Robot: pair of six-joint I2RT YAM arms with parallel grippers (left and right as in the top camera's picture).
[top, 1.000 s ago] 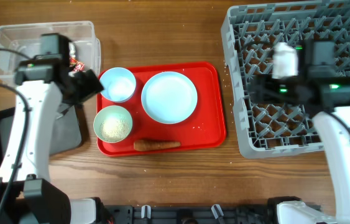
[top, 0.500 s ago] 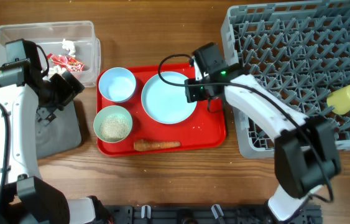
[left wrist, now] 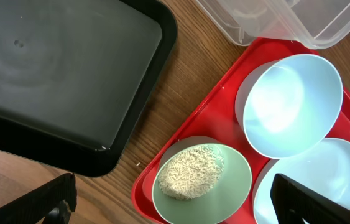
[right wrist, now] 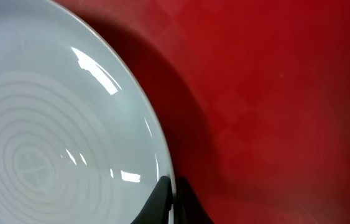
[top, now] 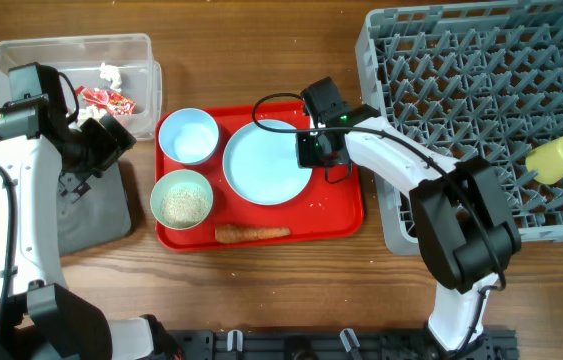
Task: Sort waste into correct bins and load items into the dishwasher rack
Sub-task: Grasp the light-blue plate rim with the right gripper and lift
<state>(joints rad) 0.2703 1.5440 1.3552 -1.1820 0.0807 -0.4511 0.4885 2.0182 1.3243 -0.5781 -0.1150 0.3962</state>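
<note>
the right gripper point(top: 308, 150) is seen pinched shut on the right rim of the plate point(top: 261, 160), which lies on the red tray point(top: 346, 215) beside the blue bowl point(top: 189, 135), the green bowl point(top: 157, 195) of rice point(top: 183, 203) and the carrot point(top: 251, 233). the left gripper point(top: 111, 140) is held wide open near the tub point(top: 21, 60), over the black tray point(top: 91, 215). the cup point(top: 556, 158) is seen lying in the rack point(top: 411, 60).

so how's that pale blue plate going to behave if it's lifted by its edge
The round pale-blue glossy plate looks rigid, so it should lift in one piece. Its shiny glaze probably makes it slippery. The right fingers meet only at its rim, so it may tilt or slide out.
</note>
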